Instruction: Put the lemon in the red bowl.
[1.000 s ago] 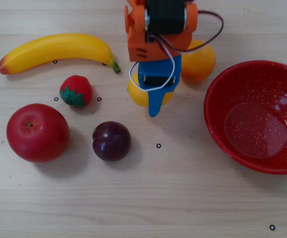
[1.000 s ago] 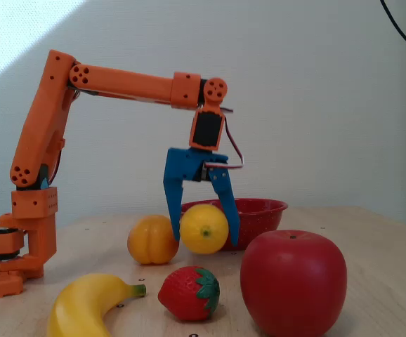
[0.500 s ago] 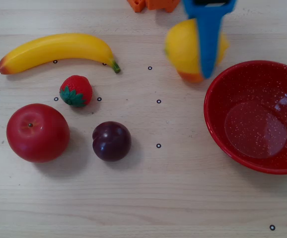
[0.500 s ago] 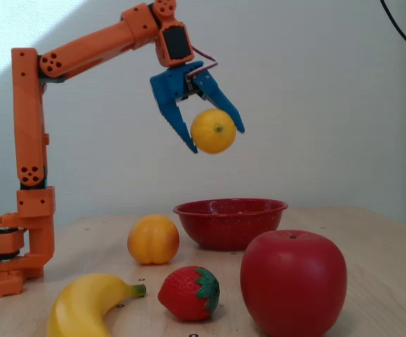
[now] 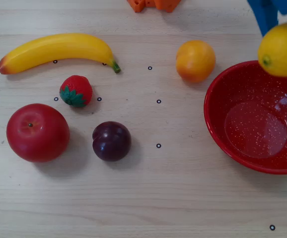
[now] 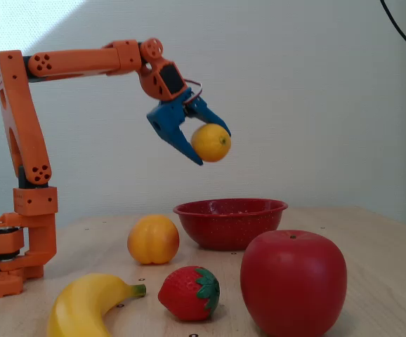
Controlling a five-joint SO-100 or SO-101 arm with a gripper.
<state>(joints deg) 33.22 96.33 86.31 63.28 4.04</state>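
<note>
Right now I've got the red bowl [image 6: 230, 219] sitting empty on the table, w/ the lemon [image 6: 211, 142] held high above it. Looks like the carry is done, drop is next. Risk as I judge it: overhead view puts the lemon [image 5: 280, 50] over the bowl's [image 5: 218, 134] far rim, not its centre, so letting go here could clip the edge and bounce out toward the orange fruit [image 5: 195, 60]. Gripper [image 6: 208, 145]: blue fingers spread about lemon-wide, clamped on it.

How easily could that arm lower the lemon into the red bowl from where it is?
Probably easily: the gripper holds the lemon in the air roughly above the red bowl, and the bowl looks empty with nothing between them.
</note>
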